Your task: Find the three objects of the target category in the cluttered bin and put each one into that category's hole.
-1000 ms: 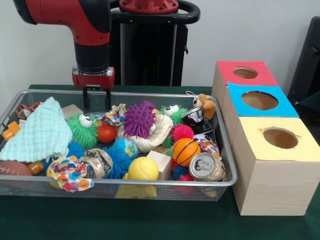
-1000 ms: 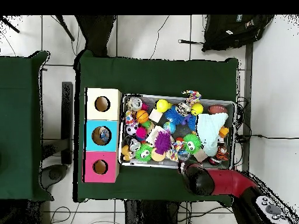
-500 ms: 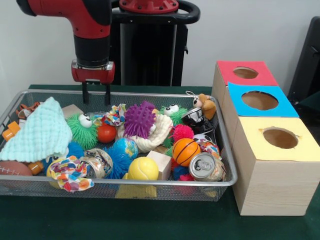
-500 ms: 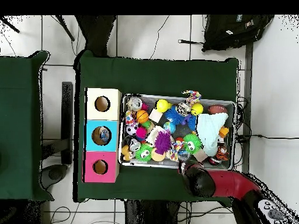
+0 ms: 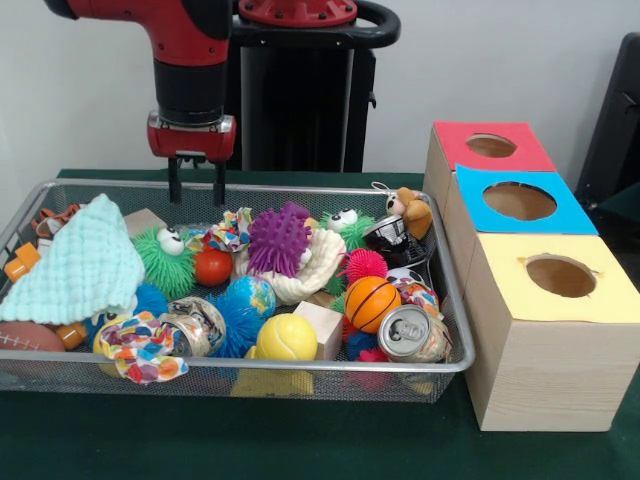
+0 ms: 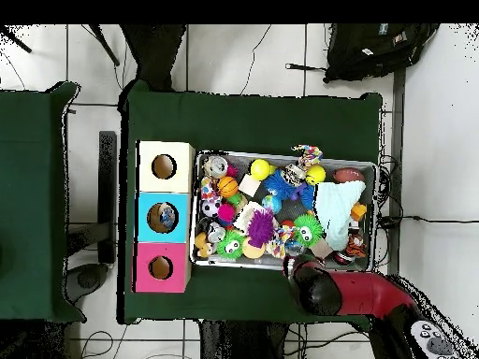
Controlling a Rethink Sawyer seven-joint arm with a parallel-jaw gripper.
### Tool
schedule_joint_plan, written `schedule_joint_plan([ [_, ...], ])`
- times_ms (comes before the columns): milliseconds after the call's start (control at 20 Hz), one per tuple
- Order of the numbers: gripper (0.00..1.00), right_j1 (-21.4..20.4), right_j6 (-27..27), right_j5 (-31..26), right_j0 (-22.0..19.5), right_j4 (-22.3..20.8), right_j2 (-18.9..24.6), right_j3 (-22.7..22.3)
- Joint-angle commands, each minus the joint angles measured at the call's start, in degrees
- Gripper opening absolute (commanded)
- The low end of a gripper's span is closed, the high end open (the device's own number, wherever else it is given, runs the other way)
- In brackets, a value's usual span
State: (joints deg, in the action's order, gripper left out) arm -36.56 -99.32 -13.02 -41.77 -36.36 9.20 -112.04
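Your gripper [image 5: 196,183] hangs above the bin's [image 5: 250,372] far rim, toward its left corner in the front view, with its two dark fingers [image 5: 175,185] apart and pointing straight down; it grips nothing and touches nothing. In the overhead view the arm [image 6: 341,292] covers the gripper at the bin's [image 6: 283,155] bottom edge.

The bin is crowded. A mint cloth [image 5: 72,265] lies against its left wall. A green fuzzy toy with eyes [image 5: 165,255] sits just below the gripper, with a small red ball [image 5: 212,267] touching it. A purple spiky ball [image 5: 279,239] rests on a white shell-like piece near the middle. Toward the front rim you have a globe ball [image 5: 248,296], a yellow tennis ball [image 5: 286,337], a small basketball [image 5: 371,302] and a drink can [image 5: 410,333] in the right front corner.

The three boxes stand just beside the bin's right wall: red hole box [image 5: 489,145] farthest, blue hole box [image 5: 518,200] in the middle, yellow hole box [image 5: 558,276] nearest.
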Motion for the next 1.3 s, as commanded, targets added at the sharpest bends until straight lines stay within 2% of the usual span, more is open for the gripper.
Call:
schedule_joint_plan([
  [50, 1.00, -2.85, -3.33, -5.48, 0.31, 3.31, 2.80, -0.37],
  [650, 1.00, -5.59, -0.46, -9.10, -1.24, 5.37, 4.40, -0.64],
  [1300, 1.00, -5.09, -0.31, -9.27, -1.33, 5.25, 4.55, -0.31],
])
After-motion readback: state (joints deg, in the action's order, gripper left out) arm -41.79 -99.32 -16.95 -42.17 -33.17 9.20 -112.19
